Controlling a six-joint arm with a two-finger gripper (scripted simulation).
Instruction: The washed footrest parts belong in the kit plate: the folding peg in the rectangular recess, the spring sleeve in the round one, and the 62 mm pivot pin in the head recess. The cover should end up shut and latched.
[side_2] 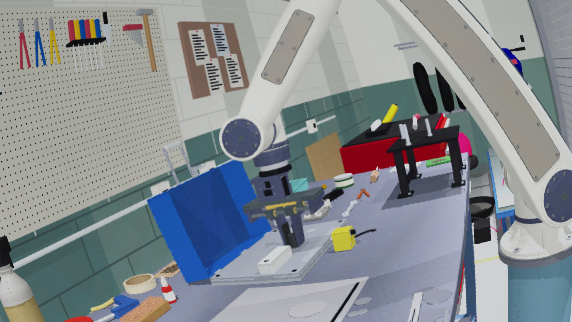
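Note:
The grey kit plate [280,262] lies on the bench with its blue cover [207,225] standing open on the left. My gripper [291,235] reaches down onto the plate's far part, closed on a small dark part that the fingers mostly hide. The white folding peg [274,259] lies on the plate just in front of the gripper. A white pin [351,207] lies on the bench behind the plate, apart from it.
A yellow box [343,238] with a cable sits at the plate's right edge. A black stand [427,160] holding parts rises at the back right, before a red toolbox [380,147]. Tape roll, brush and bottle crowd the near left. A pale mat [295,302] lies in front.

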